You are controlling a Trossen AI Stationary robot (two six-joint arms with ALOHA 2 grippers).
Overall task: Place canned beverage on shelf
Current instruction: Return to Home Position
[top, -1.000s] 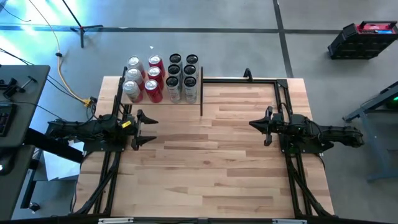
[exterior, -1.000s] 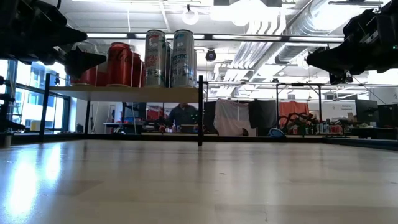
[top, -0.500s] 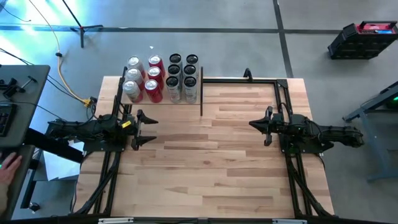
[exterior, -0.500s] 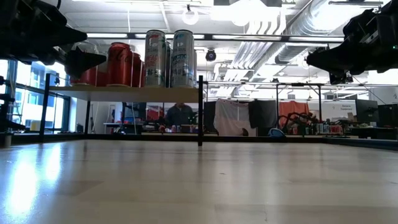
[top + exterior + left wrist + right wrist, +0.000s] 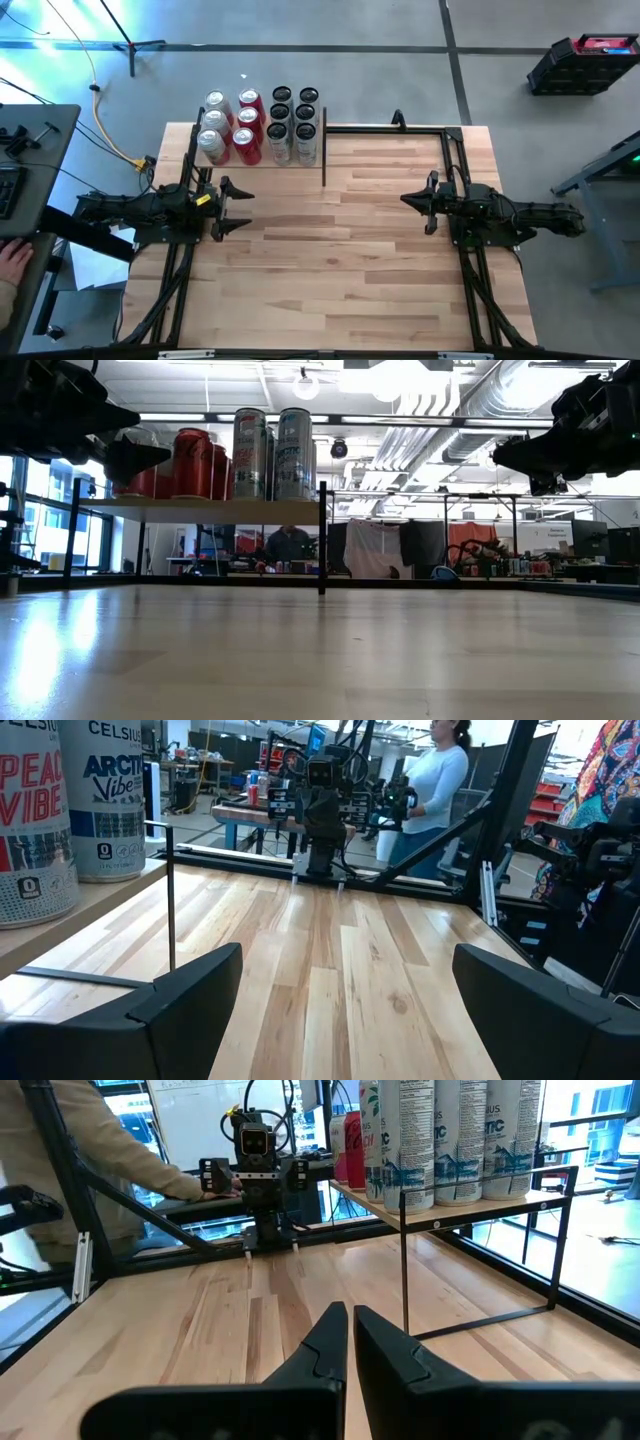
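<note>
**A:** Where do the cans stand?

**B:** All are on the shelf (image 5: 220, 506), at the eleven o'clock corner of the table (image 5: 350, 260) seen from above. They stand upright in four rows, each three deep. The pink cans (image 5: 212, 122) are on the nine o'clock side and the red cans (image 5: 248, 122) are next to them. Two rows of white cans (image 5: 281, 115) follow toward three o'clock, ending just beside a black post (image 5: 323, 150).

**A:** Do they touch?

**B:** They are packed close, but I cannot tell whether they touch.

**A:** And the grippers?

**B:** Neither holds anything. The left gripper (image 5: 248, 208) hovers near the table's nine o'clock edge, just to the six o'clock side of the shelf. It points toward three o'clock with its fingers (image 5: 190, 1000) spread wide. The right gripper (image 5: 404, 199) hangs on the three o'clock side, well apart from the shelf, and points toward nine o'clock. Its fingers (image 5: 322, 1345) are drawn nearly together, with only a thin slit between them. The low view shows both well above the tabletop, at about the height of the cans.

**A:** Is anyone about?

**B:** A hand (image 5: 12, 255) shows by the desk (image 5: 35, 170) off the table at eight o'clock. In the left wrist view a person (image 5: 435, 780) in a pale top stands beyond the right arm. The right wrist view shows a beige sleeve (image 5: 110, 1165) reaching in behind the left arm.
</note>
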